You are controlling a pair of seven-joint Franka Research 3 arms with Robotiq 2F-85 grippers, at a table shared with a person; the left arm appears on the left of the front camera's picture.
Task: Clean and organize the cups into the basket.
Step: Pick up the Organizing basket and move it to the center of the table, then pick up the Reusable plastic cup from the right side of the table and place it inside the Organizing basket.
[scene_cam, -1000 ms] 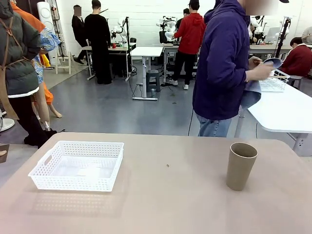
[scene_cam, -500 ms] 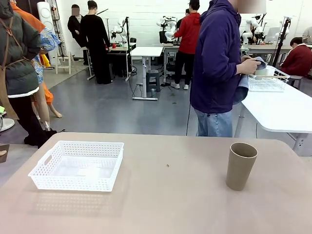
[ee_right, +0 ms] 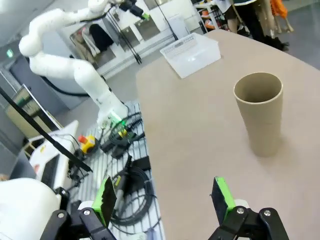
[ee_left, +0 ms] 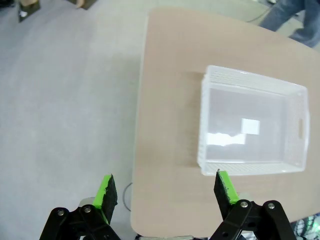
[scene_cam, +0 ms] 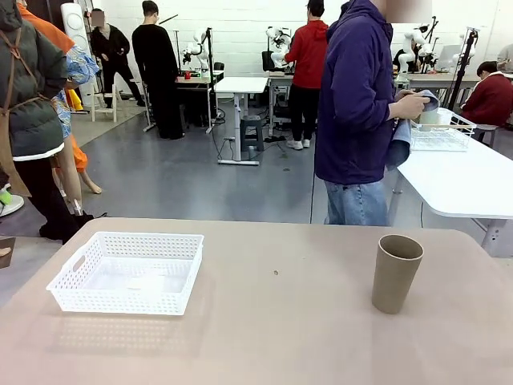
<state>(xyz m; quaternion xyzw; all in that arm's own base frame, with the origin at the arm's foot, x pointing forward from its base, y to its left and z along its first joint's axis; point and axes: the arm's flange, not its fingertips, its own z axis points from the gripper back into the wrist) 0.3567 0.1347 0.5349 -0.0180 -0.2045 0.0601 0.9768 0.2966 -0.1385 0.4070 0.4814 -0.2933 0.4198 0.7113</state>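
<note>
Nothing grasped yet.
Front: cup point(scene_cam: 395, 273) stood at four o'clock on the counter point(scene_cam: 280, 337), basket point(scene_cam: 120, 301) at eight. Left wrist: left end effector point(ee_left: 165, 182) wide. Right wrist: right end effector point(ee_right: 163, 192) wide, cup at two; I feared an off-centre reach toppling it.

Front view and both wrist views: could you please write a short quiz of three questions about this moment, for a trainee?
1. True or false: the tan cup stands upright on the table, outside the white basket.
2. What does the white basket hold? A: three cups. B: one green cup. C: no cup.
3. Fill in the word: the left claw and the right claw are both ____, holding nothing.
Key: 1 true; 2 C; 3 open.
</note>
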